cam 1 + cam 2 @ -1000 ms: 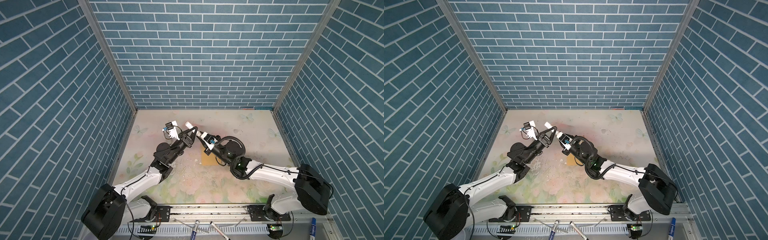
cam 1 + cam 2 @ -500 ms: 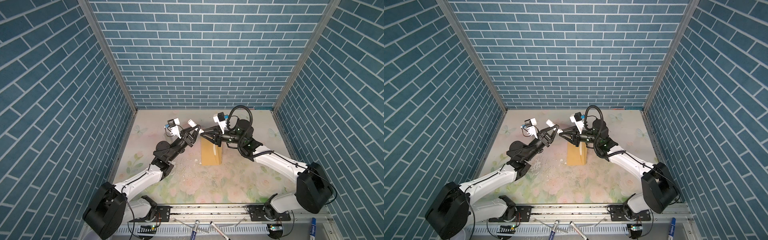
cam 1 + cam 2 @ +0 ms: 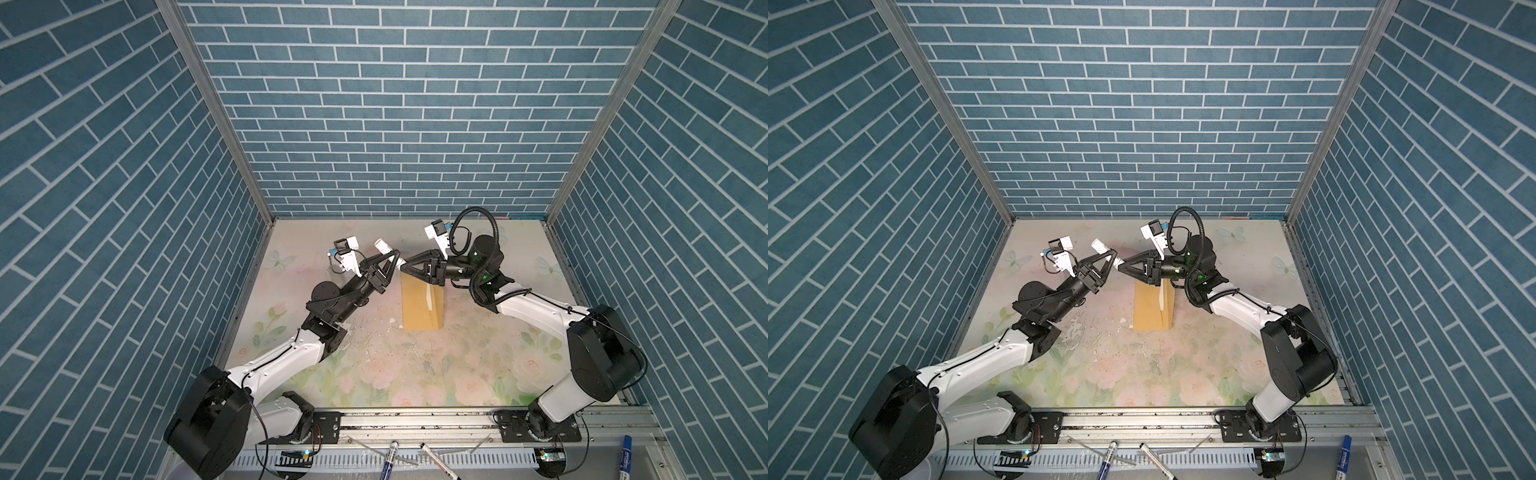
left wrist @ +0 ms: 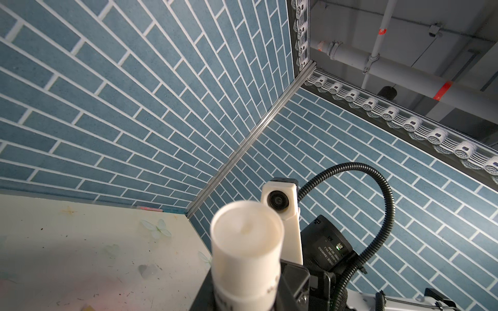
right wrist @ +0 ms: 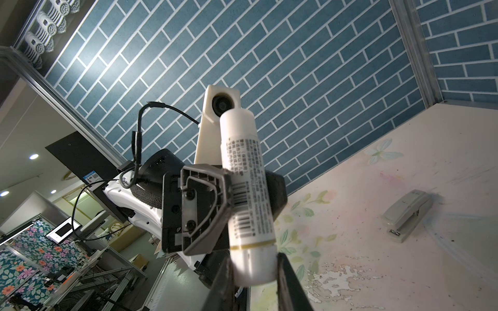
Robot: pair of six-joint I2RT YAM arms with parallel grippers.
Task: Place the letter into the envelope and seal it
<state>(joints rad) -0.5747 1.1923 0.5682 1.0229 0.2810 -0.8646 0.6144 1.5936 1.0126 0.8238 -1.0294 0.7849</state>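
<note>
A white glue stick (image 3: 388, 250) (image 3: 1103, 247) hangs in the air above the table, held from both ends. My left gripper (image 3: 392, 257) (image 3: 1110, 258) (image 4: 248, 296) is shut on the stick's barcoded body (image 5: 246, 188). My right gripper (image 3: 405, 268) (image 3: 1121, 266) (image 5: 253, 272) is shut on its plain white end, below a yellow ring. The mustard-yellow envelope (image 3: 417, 305) (image 3: 1147, 307) lies flat on the table under the right gripper, with a pale strip across it. The letter is hidden.
A grey stapler (image 5: 407, 215) lies on the floral table top. Marker pens (image 3: 388, 457) (image 3: 625, 451) rest on the front rail. Blue brick walls close in the left, back and right sides. White flakes (image 3: 365, 332) litter the table near the envelope.
The right arm has turned its wrist, its fingers barely moving. Its gripper now meets the glue stick from the right. The left arm has barely moved.
</note>
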